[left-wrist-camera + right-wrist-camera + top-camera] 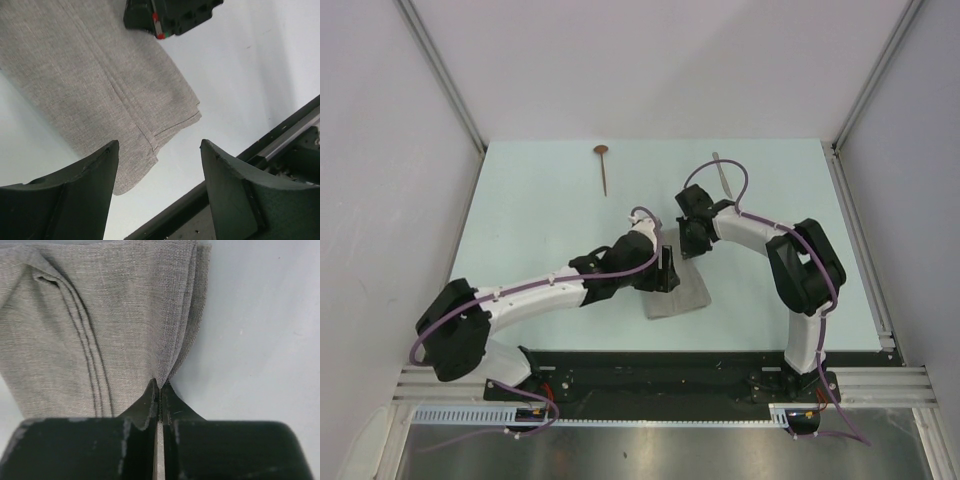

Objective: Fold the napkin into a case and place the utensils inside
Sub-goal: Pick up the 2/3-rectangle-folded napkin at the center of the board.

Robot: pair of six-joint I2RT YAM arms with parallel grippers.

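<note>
The grey-beige napkin [677,292] lies folded on the pale table between the two arms. My right gripper [160,384] is shut on the napkin's [100,325] folded edge layers, pinching them between the jaws at the napkin's far end [692,240]. My left gripper [160,150] is open and empty, hovering above the napkin's [90,85] near corner; in the top view it is at the napkin's left side [666,272]. The spoon [604,166], copper bowl and dark handle, lies at the back, just left of the table's centre. The silver knife [724,173] lies at the back, just right of the table's centre, partly behind a purple cable.
A black rail [670,362] runs along the table's near edge under the arm bases and shows in the left wrist view [280,140]. White walls close in the table [540,220] on the left, right and back.
</note>
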